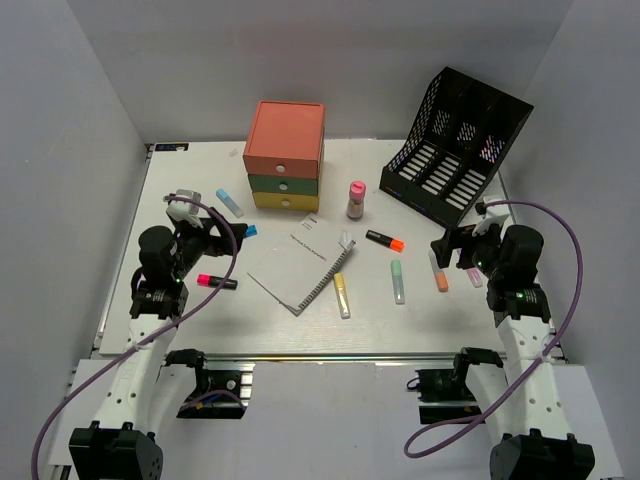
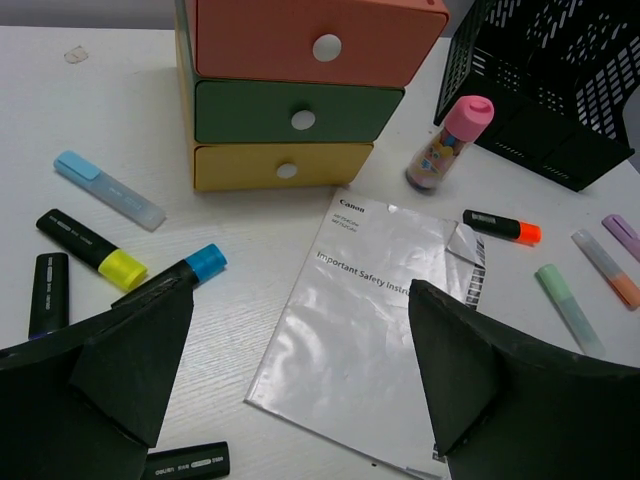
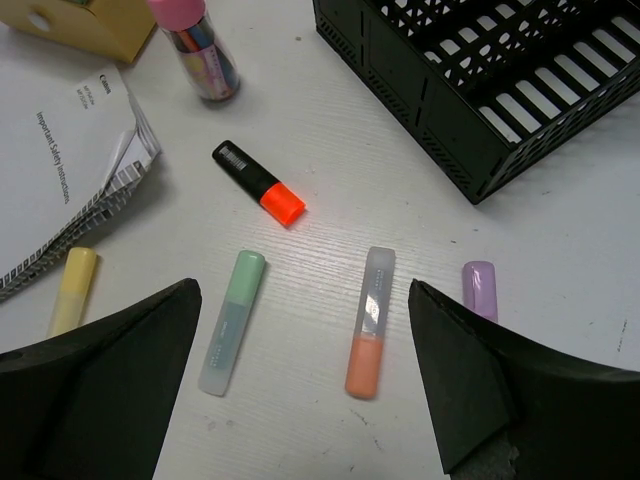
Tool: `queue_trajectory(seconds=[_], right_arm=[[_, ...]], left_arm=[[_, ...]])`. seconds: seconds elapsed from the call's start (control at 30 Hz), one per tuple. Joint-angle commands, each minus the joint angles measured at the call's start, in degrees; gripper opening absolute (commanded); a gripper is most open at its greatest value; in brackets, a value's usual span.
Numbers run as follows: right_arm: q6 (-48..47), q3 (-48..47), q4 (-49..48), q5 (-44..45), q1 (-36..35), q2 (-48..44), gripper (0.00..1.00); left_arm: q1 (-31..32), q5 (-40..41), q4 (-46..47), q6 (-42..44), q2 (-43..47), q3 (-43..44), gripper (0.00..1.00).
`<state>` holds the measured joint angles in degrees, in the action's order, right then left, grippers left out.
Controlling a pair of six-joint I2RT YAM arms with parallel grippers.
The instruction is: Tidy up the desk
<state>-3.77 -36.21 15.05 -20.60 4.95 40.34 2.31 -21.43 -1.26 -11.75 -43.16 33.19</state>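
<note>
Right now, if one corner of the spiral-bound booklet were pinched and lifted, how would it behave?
Probably floppy: the booklet looks thin, one corner already curled. Its glossy cover may prove slippery. The spiral edge likely stays stiffer.

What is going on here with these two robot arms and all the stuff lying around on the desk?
Two robot arms sit at a cluttered white desk, and neither is holding anything. The left claw is open on the left side, near a black highlighter with a blue cap and a white spiral-bound booklet. The right claw is open on the right side, near a pastel orange highlighter. An orange-green-yellow drawer box and a black mesh file rack stand at the back.
</note>
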Motion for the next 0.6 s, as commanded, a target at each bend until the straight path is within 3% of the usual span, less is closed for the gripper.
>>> queue_trajectory(seconds=[0.0, 0.3, 0.33, 0.37, 0.4, 0.43, 0.5, 0.53, 0.57], right_arm=[[-0.1, -2.1, -0.7, -0.5, -0.3, -0.4, 0.89], [-5.7, 1.6, -1.3, -5.2, -0.3, -1.8, 0.89], [-11.8, 2.7, -1.2, -7.6, -0.4, -1.9, 0.89], [-17.2, 3.7, -0.6, -16.3, -0.6, -1.8, 0.89], [-22.5, 3.6, 1.7, -21.0, -0.6, -1.6, 0.89], [-26.6, 2.7, 6.1, -23.7, -0.7, -1.3, 0.89], [-24.5, -0.3, 7.2, -24.2, -0.8, -0.4, 0.89], [-25.1, -1.3, 8.6, -24.7, -0.7, -0.1, 0.89], [-25.0, -1.9, 8.8, -25.6, -0.8, 0.4, 0.89]], left_arm=[[-0.2, -1.4, 2.6, -0.6, 0.7, -0.3, 0.98], [-0.2, -1.3, 3.0, -1.7, 0.7, -0.5, 0.98], [-0.2, -1.3, 3.5, -2.1, 0.5, -0.5, 0.97], [-0.2, -1.8, 3.7, -3.0, 0.4, -0.5, 0.93], [-0.2, -2.0, 4.0, -3.7, 0.4, -0.6, 0.89], [-0.2, -2.4, 5.1, -4.5, 0.2, -0.7, 0.76], [-0.2, -3.7, 6.6, -6.9, -0.6, -1.1, 0.57], [-0.2, -4.3, 7.2, -7.8, -1.2, -1.1, 0.40], [-0.2, -5.0, 7.9, -9.6, -3.1, -1.2, 0.33]])
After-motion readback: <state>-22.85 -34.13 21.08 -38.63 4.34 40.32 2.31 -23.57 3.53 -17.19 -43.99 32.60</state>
